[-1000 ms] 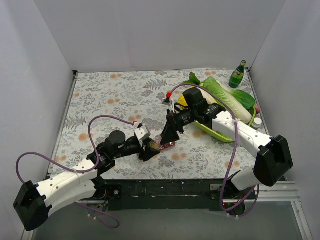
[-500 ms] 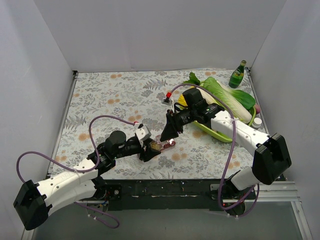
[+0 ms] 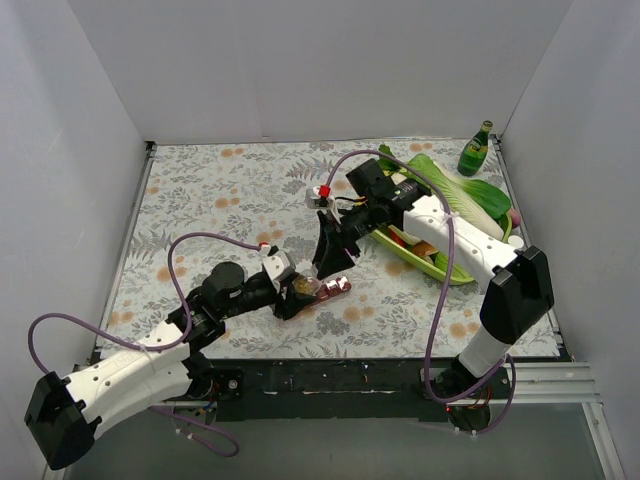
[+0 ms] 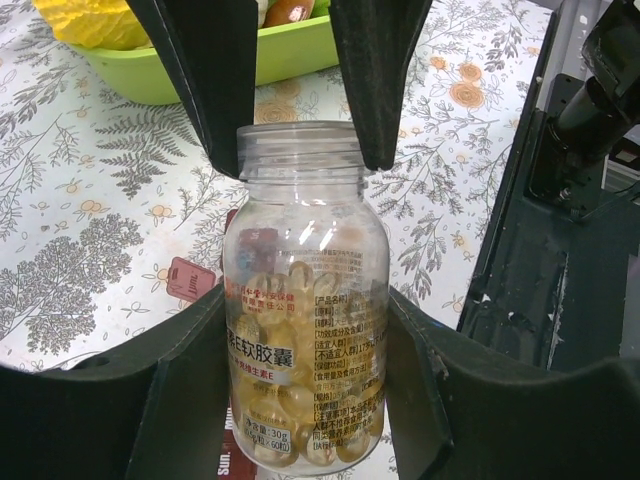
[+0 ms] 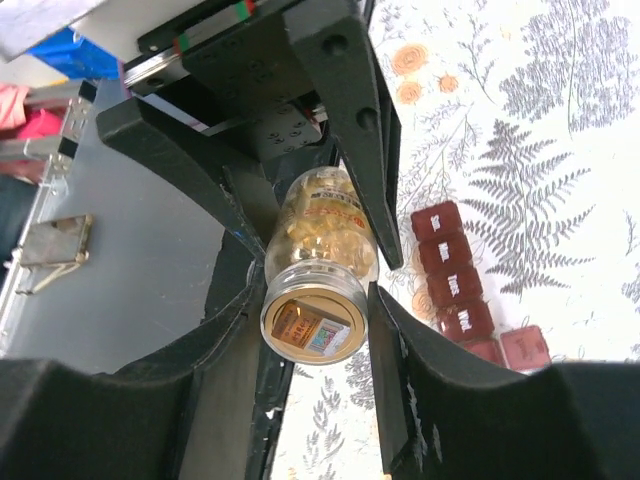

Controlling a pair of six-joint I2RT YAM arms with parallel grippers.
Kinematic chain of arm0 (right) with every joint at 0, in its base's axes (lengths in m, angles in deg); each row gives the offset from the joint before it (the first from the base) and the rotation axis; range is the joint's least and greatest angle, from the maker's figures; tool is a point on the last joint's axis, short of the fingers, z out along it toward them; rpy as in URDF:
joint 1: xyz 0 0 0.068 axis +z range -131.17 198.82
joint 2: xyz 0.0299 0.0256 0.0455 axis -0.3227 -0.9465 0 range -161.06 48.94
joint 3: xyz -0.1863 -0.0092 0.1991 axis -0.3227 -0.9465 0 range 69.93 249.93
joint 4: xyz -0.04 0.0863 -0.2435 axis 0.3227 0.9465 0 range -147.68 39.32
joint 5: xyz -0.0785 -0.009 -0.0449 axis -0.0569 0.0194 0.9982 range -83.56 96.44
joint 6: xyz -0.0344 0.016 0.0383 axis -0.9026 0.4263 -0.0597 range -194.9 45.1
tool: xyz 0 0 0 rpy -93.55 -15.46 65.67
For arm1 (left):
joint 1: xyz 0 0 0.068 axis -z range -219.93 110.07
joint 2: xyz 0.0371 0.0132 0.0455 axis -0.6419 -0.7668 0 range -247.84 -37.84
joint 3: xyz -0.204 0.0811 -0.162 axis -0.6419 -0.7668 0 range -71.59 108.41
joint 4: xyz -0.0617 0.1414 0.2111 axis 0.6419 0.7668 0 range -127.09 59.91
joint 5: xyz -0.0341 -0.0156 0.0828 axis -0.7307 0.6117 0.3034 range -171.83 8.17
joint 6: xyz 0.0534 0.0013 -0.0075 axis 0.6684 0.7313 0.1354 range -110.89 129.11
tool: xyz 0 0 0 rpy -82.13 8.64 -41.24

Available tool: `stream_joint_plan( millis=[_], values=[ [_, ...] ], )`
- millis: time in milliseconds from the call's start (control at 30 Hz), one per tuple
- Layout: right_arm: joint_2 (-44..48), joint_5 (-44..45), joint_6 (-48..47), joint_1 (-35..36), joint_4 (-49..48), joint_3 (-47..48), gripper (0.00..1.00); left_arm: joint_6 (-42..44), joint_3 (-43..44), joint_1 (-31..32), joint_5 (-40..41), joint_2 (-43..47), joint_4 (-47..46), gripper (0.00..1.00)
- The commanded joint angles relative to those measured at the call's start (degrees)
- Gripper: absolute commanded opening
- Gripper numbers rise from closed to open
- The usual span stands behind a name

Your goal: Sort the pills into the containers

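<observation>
Amber, that's the colour we lock onto: the pills [image 4: 300, 410] sit heaped in the lower part of a clear jar [image 4: 305, 215] with red and dark print on its label. The left pincer [image 3: 296, 296] is clamped on that jar, one finger on each side of its body.

We see the threaded neck bare at 12 o'clock in the left wrist view. The right pincer [image 5: 315, 305] has its two fingertips astride that neck, right up against the rim. Pressing or merely alongside, we cannot tell.

From above, the jar sits low of centre above the floral surface [image 3: 220, 190], around 6 o'clock, with the right arm reaching in from 4 o'clock. The jar is lifted off the surface.

The containers [image 3: 336, 288], a dark-red strip of joined cubes with white lettering on the lids, lie on the surface just beside the jar at its 3 o'clock.

Out at 3 o'clock on the surface rests a long green tray [image 3: 440, 268], with leafy greens [image 3: 455, 190] on its far side. A green bottle [image 3: 476, 149] stands upright in the 1 o'clock corner.
</observation>
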Motion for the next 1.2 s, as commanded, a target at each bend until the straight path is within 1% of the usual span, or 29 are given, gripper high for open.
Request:
stream_joint_plan(
  millis=[0, 33, 100, 133, 167, 300, 367, 400, 467, 500, 633, 733, 833, 900, 933, 967, 1000, 1033, 1067, 1133, 1167],
  values=[
    [-1.47, -6.55, -24.57, -0.17, 10.42, 6.81, 0.20, 1.98, 0.62, 0.67, -3.43, 1.39, 4.31, 0.00],
    [-1.74, -6.38, -31.14, -0.17, 13.05, 7.26, 0.20, 2.07, 0.53, 0.67, -3.52, 1.74, 4.31, 0.00],
    [-2.61, -6.12, -35.67, -0.17, 16.93, 8.14, 0.20, 2.07, 0.45, 0.67, -3.69, 2.09, 4.31, 0.00],
    [-2.79, -5.25, -41.08, -0.17, 18.51, 8.92, 0.20, 2.07, 0.36, 0.67, -3.87, 2.18, 4.31, 0.00],
    [-2.97, -5.24, -42.53, -0.17, 20.10, 9.02, 0.20, 2.16, 0.36, 0.67, -4.13, 2.35, 4.31, 0.00],
    [-3.15, -3.31, -48.77, -0.09, 20.55, 9.20, 0.20, 2.33, 0.71, 0.67, -5.71, 2.35, 4.31, 0.00],
    [-2.62, -0.94, -49.83, 0.17, 19.33, 8.50, 0.21, 2.42, 0.97, 0.67, -6.51, 2.27, 4.31, 0.00],
    [-1.31, 0.20, -49.84, 0.35, 16.45, 7.88, 0.21, 2.42, 1.06, 0.67, -6.77, 2.35, 4.58, 0.00],
    [0.45, 4.15, -48.52, 0.53, 12.48, 4.82, 0.20, 2.51, 1.24, 0.67, -7.30, 2.53, 6.16, 0.00],
    [2.29, 5.38, -47.74, 0.62, 8.20, 3.67, 0.20, 2.60, 1.15, 0.67, -7.47, 2.79, 6.33, 0.00],
    [5.73, 8.55, -47.90, 0.70, 2.82, -0.11, 0.20, 2.60, 0.97, 0.67, -8.62, 2.97, 6.60, 0.00],
    [7.57, 8.30, -48.25, 0.88, 0.87, -1.61, 0.22, 2.34, 0.97, 0.67, -9.84, 2.71, 6.16, 0.00],
    [7.75, 9.34, -47.12, 0.88, 0.60, -1.18, 0.22, 2.51, 1.32, 0.67, -10.29, 2.44, 6.60, 0.00],
    [6.62, 12.06, -44.14, 0.88, -2.29, -1.09, 0.21, 2.69, 1.50, 0.67, -9.42, 2.35, 7.21, 0.00],
    [6.09, 15.56, -42.82, 0.88, -3.17, -1.00, 0.21, 2.86, 1.50, 0.67, -8.97, 2.53, 7.82, 0.00],
    [4.52, 18.20, -38.11, 0.79, -6.40, -1.00, 0.21, 3.04, 1.50, 0.67, -8.62, 2.79, 8.18, 0.00],
    [3.28, 20.75, -35.28, 0.79, -7.39, -0.82, 0.21, 3.21, 1.50, 0.67, -7.66, 3.14, 8.53, 0.00],
    [1.97, 25.22, -33.42, 0.62, -7.83, 0.48, 0.22, 3.21, 1.41, 0.67, -6.95, 3.58, 8.88, 0.00],
    [-1.27, 28.04, -27.92, 0.44, -8.27, 1.54, 0.22, 3.56, 1.32, 0.67, -6.43, 4.89, 8.97, 0.00],
    [-5.06, 35.32, -23.75, 0.27, -8.37, 5.30, 0.23, 4.26, 1.32, 0.67, -4.24, 6.21, 10.11, 0.00],
    [-8.99, 37.46, -20.08, 0.18, -8.10, 6.63, 0.23, 4.62, 1.50, 0.67, -3.70, 6.83, 10.38, 0.00]
  ],
)
